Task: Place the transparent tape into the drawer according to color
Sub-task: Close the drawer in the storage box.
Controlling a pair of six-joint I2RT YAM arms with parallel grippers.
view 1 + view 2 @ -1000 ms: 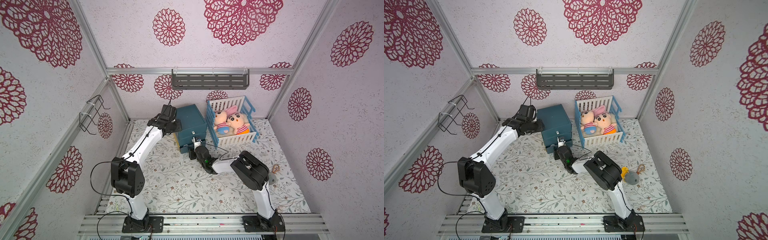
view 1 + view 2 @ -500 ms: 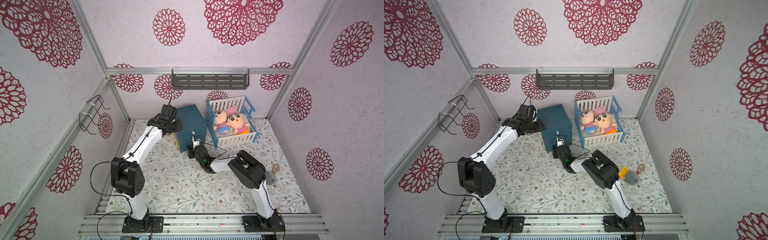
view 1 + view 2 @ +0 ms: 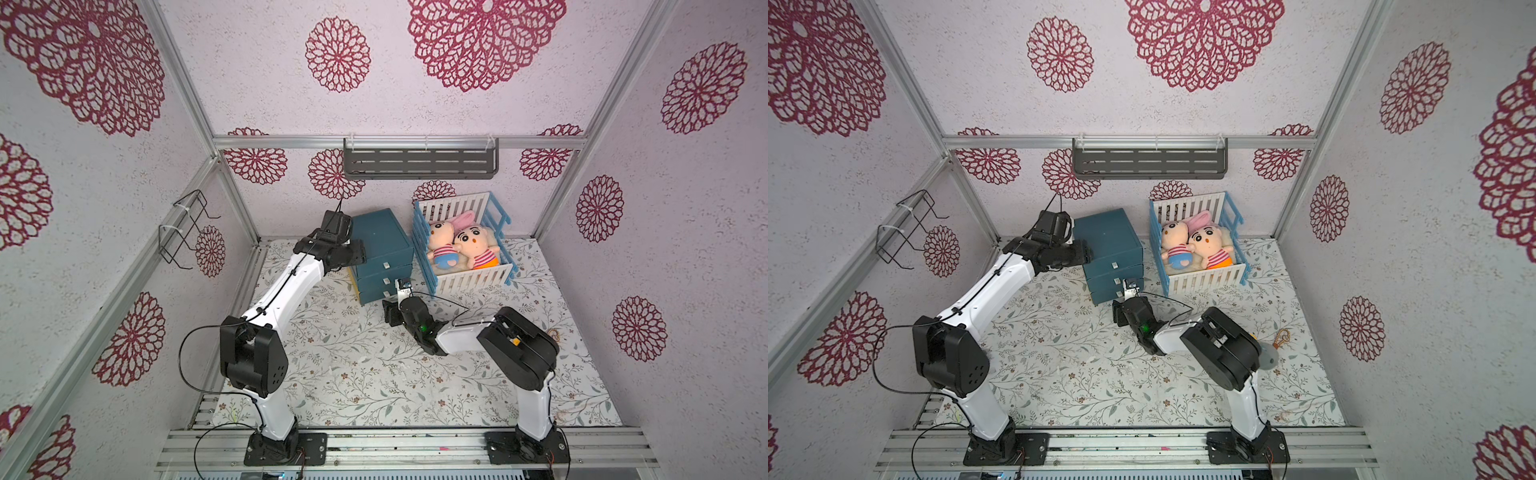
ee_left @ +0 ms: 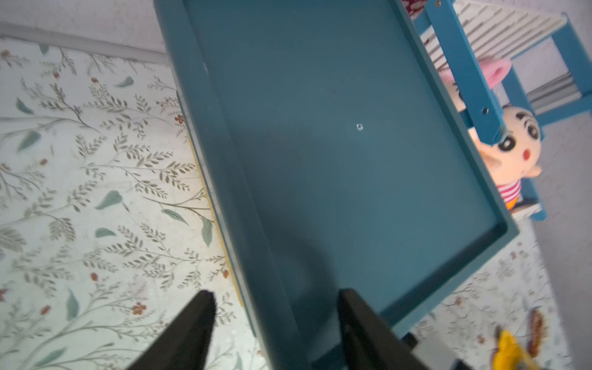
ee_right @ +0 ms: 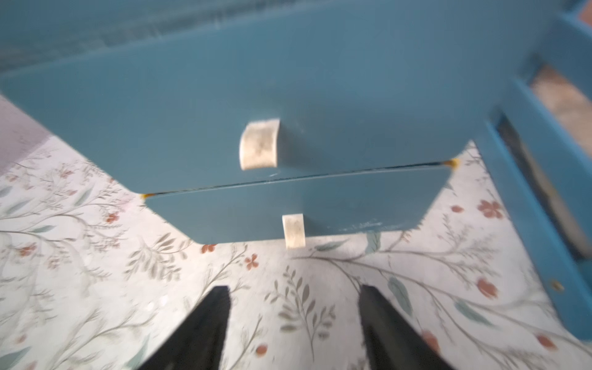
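The transparent tape is out of view in every frame. The drawer unit is a teal cabinet at the back of the table. Its three drawers all look pushed in. My left gripper is open and straddles the left rim of the cabinet top, holding nothing. In a top view it sits at the cabinet's left side. My right gripper is open and empty just above the table. It faces the lowest drawer's pale handle from a short distance, and shows in a top view.
A blue and white crib with two plush dolls stands right of the cabinet. A grey shelf hangs on the back wall and a wire rack on the left wall. A small keychain lies behind the right arm.
Both grippers have opened their jaws wider. The right arm's elbow has swung a little while its gripper stayed in front of the lower drawers. The left arm has hardly moved.
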